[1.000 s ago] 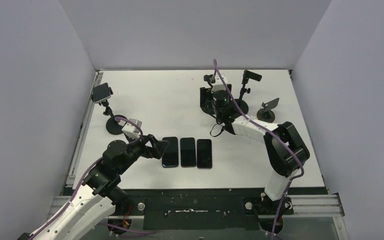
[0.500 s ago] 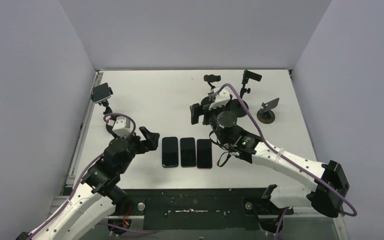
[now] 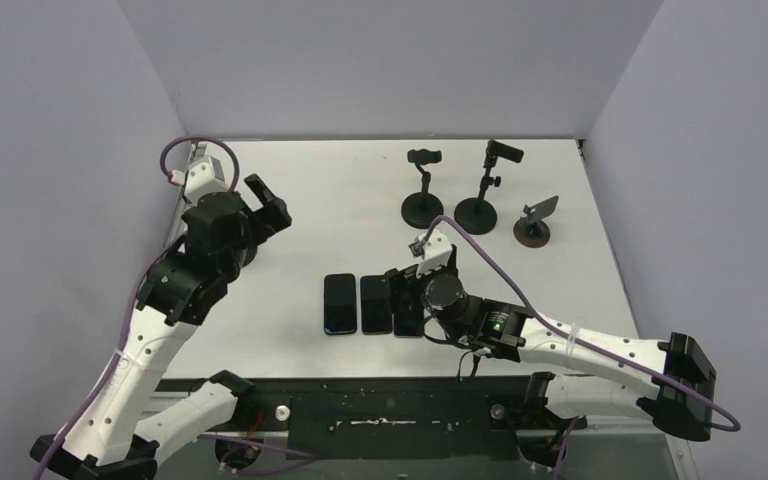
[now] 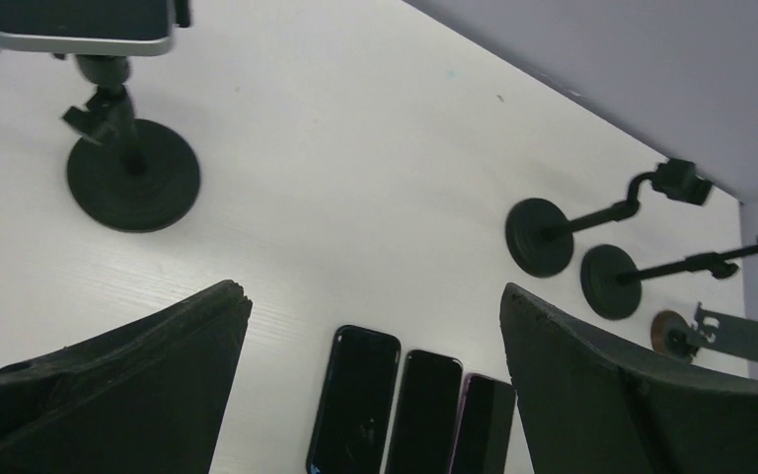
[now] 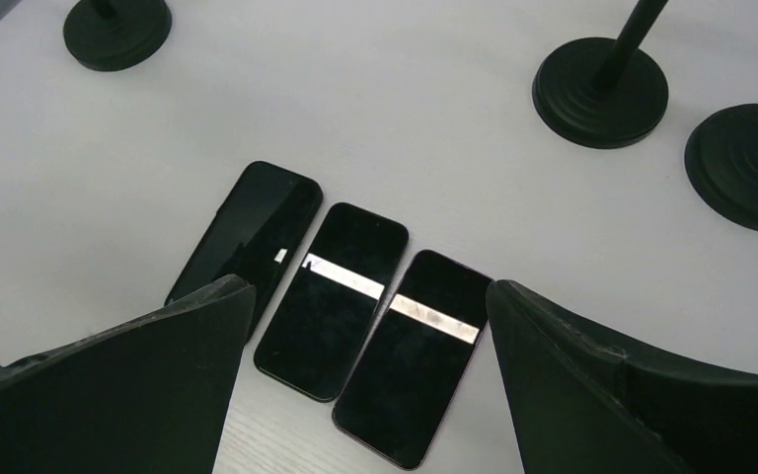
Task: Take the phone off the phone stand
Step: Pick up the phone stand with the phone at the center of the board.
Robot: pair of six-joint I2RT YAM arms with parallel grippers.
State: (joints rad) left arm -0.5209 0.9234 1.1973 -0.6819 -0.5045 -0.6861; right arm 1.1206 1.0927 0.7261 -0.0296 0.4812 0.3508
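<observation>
Phone point(image 4: 79, 25) of the task sits clamped on the phone stand point(image 4: 133, 176) at the left side of the table point(image 4: 355, 148). I count four phones: this one, and three phones point(image 3: 374, 304) lying flat side by side in the middle. The stands are also four: the loaded one and three empty stands point(image 3: 476, 213) at the far right.

The left gripper point(image 4: 372, 291) is wide open and empty, near the loaded stand. The right gripper point(image 5: 365, 286) hovers above the flat phones, jaws apart, holding nothing.

I judge this is the approach to the last phone. Next, the left gripper must turn to it, close on its edges and lift it out of the clamp.
</observation>
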